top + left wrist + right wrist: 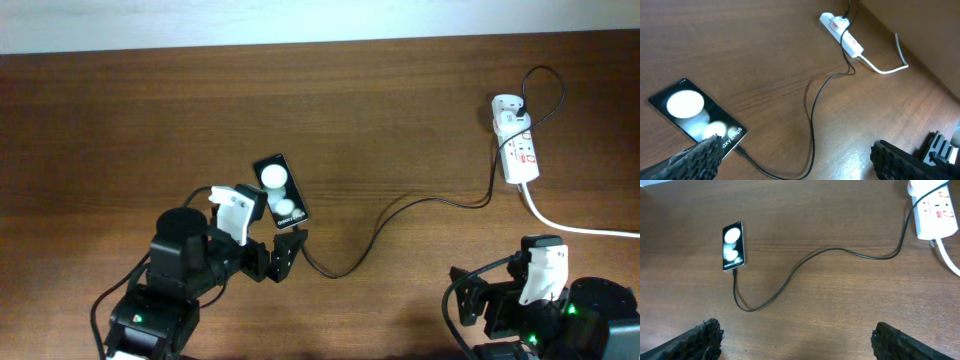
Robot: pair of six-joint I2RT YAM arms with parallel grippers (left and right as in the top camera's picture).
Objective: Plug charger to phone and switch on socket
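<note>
Gleaming glossy phone (pixel 733 246); thin charger (pixel 837 249) (matte)

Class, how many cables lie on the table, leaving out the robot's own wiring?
2. The black charger runs from the socket to the phone; the white cord leaves the socket and exits the overhead view's right edge.

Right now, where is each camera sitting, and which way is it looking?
Overhead: above the table, looking straight down at the phone, charger and socket; the left hand and right hand show at the bottom.
Left wrist: rides behind the left hand, raised beside the phone, facing across toward the socket; its black fingers show below.
Right wrist: rides behind the right hand, looking down over the table; its fingers fill the bottom corners.
Shared: both wrist views show phone, charger and socket.
</note>
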